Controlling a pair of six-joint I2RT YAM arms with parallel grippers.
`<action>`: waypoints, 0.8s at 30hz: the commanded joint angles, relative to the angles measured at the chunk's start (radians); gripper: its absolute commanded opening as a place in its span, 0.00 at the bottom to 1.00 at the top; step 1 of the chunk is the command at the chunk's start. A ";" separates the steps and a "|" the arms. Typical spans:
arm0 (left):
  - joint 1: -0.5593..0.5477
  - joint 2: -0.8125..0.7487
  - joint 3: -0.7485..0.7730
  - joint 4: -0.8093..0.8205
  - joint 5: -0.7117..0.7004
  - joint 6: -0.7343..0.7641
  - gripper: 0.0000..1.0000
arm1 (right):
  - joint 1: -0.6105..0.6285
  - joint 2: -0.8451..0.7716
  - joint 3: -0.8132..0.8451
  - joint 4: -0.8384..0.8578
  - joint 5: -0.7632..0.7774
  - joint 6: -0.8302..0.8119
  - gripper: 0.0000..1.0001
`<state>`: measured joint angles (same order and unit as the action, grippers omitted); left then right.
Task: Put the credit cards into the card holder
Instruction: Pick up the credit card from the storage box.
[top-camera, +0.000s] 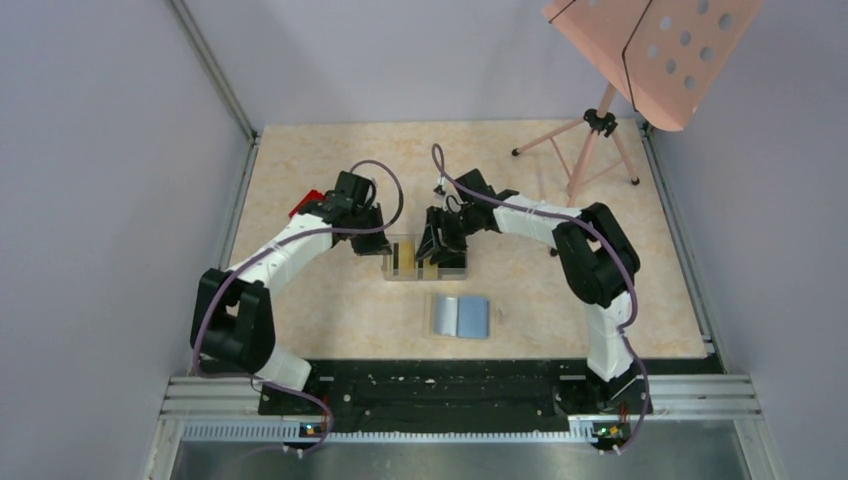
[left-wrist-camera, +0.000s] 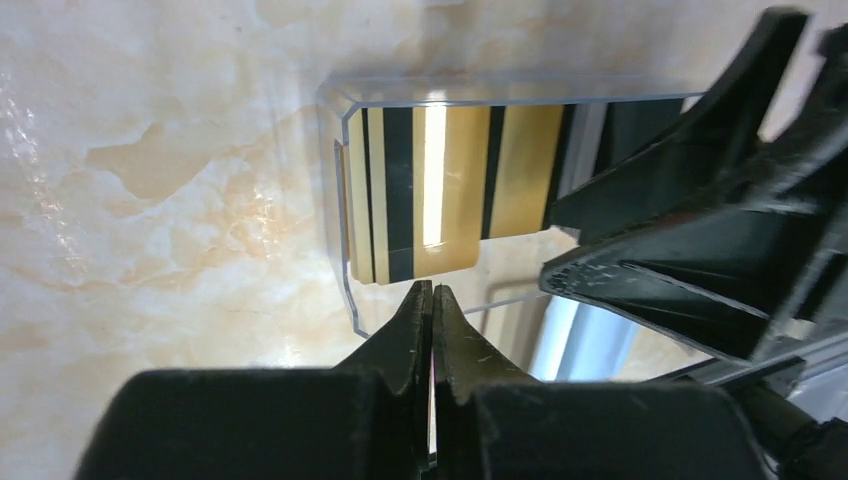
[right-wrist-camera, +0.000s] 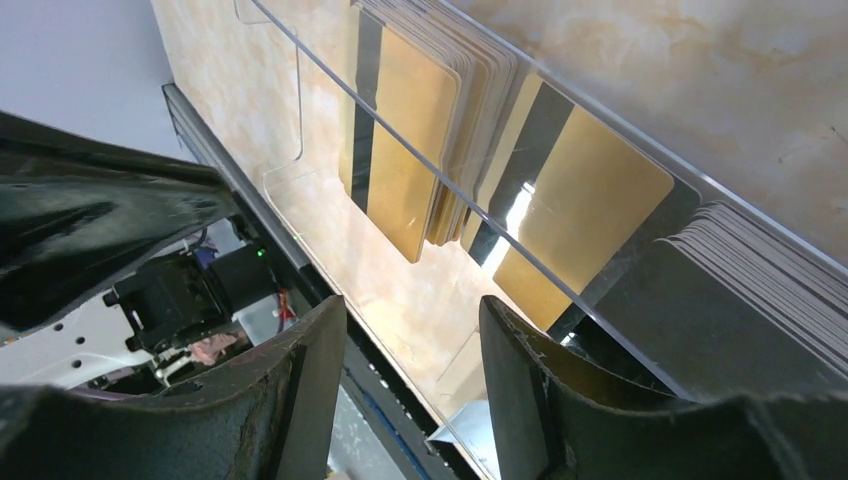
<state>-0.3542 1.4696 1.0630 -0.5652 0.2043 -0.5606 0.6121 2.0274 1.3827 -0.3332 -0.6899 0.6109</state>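
Left gripper (left-wrist-camera: 432, 300): fingers pressed flat together, nothing visible between them. The tips hover over the left end of the clear box (left-wrist-camera: 345, 230).

Right gripper (right-wrist-camera: 410, 385): fingers spread apart, holding nothing. It is poised at the same box from the opposite side, and its black body fills the right of the left wrist view.

Clear box: transparent, open-topped, standing on the table (top-camera: 330, 310) between the two grippers.

Credit cards (right-wrist-camera: 410, 150): all inside the box, lying flat in stacks. Gold cards with black stripes form a packed stack, a loose gold card (right-wrist-camera: 585, 215) lies next to it, and a separate stack of dark cards lies beside that.

Card holder (top-camera: 460, 316): lying open and flat with the light blue lining up, nearer the arm bases and apart from the box. No card shows in it from above.

Also present: red frame (top-camera: 303, 207) beyond the left arm; pink stand (top-camera: 670, 60) at the far right corner.

Step in hand, as judged: pulling a first card, with none transferred yet.

Next move calls for: right fingers astride one card, probably the loose one, then a firm pinch on that single card and a straight lift clear of the wall while the left gripper steadies the box.
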 joint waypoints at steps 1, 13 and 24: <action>-0.034 0.095 0.098 -0.123 -0.088 0.088 0.00 | 0.011 0.025 0.044 0.044 0.027 0.023 0.52; -0.137 0.257 0.239 -0.260 -0.301 0.117 0.00 | 0.043 0.056 0.061 0.037 0.104 0.024 0.49; -0.158 0.322 0.226 -0.271 -0.303 0.129 0.00 | 0.095 0.088 0.064 0.025 0.205 -0.001 0.46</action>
<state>-0.5026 1.7695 1.2701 -0.8234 -0.0864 -0.4461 0.6930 2.0647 1.4235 -0.2947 -0.5503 0.6243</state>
